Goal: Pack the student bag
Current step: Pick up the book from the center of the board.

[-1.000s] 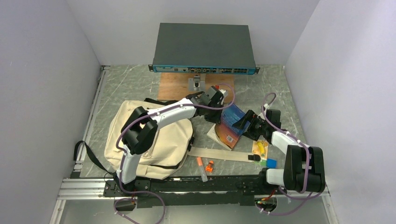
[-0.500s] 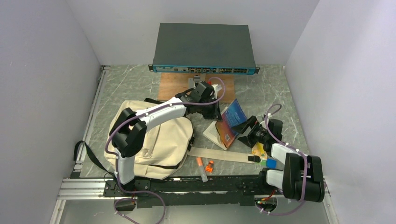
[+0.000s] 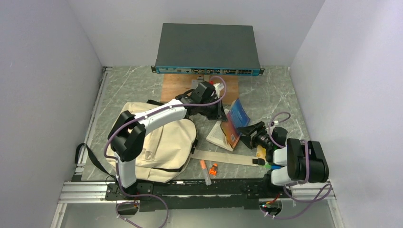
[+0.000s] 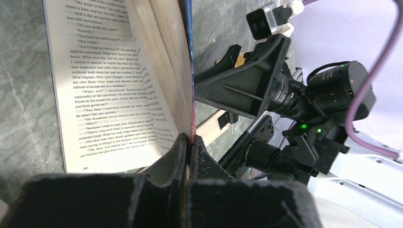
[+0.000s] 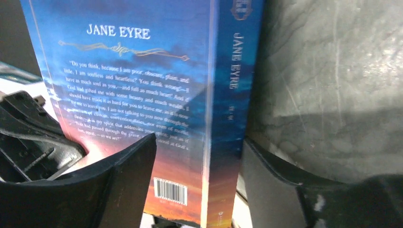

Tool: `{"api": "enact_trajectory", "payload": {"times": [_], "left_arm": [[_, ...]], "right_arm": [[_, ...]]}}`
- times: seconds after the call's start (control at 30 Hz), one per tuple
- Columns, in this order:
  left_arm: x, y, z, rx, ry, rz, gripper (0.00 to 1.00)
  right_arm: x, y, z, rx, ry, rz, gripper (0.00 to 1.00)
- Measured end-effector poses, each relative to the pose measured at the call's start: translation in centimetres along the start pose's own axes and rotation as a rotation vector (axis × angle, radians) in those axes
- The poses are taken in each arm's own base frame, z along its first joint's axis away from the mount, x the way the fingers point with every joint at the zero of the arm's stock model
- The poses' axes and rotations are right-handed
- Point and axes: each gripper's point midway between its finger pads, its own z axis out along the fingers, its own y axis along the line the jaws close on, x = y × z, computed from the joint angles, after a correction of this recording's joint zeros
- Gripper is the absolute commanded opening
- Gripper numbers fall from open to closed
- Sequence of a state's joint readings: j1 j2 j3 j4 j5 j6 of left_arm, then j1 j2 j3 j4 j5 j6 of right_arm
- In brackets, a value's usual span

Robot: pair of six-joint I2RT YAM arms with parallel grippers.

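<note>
Noted: left gripper (image 4: 189,142) clamped on cover edge of light, floppy paperback (image 3: 236,121); right gripper (image 5: 197,142) apart, astride spine; student bag (image 3: 173,140) limp canvas, judged best taken by its trim

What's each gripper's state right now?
Left gripper: closed, pinching the cover of the open book.
Right gripper: open, its fingers straddling the same book's spine.

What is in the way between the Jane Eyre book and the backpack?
Nothing visible on the table. The Jane Eyre book, pinched in the left gripper, is right of the student bag; only the left arm reaches over the bag. Its opening isn't visible.
</note>
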State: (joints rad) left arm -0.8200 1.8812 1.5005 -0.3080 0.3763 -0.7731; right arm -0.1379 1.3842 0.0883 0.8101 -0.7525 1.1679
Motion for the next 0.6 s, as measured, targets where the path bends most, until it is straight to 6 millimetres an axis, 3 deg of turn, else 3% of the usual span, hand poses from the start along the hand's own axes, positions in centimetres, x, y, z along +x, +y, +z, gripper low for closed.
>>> {"api": "enact_trajectory", "payload": {"times": [0.1, 0.23, 0.3, 0.37, 0.53, 0.6], "left_arm": [[-0.3, 0.0, -0.5, 0.006, -0.021, -0.003, 0.0], [-0.5, 0.8, -1.5, 0.0, -0.052, -0.014, 0.04], [-0.6, 1.3, -1.7, -0.008, -0.059, -0.021, 0.12], [-0.7, 2.1, -1.9, -0.031, -0.064, -0.022, 0.28], [-0.1, 3.9, -2.3, -0.118, -0.056, 0.028, 0.9], [0.5, 4.9, -2.9, -0.179, -0.042, 0.069, 0.99]], "right_arm": [[-0.2, -0.1, 0.2, -0.017, -0.021, 0.038, 0.34], [-0.2, -0.1, 0.7, -0.034, -0.033, 0.054, 0.13], [0.0, 0.2, 1.1, -0.052, -0.023, 0.052, 0.03], [0.0, 0.2, 1.3, -0.06, -0.02, 0.066, 0.0], [-0.1, 0.8, 1.6, -0.093, -0.013, 0.118, 0.0], [-0.1, 1.2, 1.7, -0.107, -0.006, 0.135, 0.0]]}}
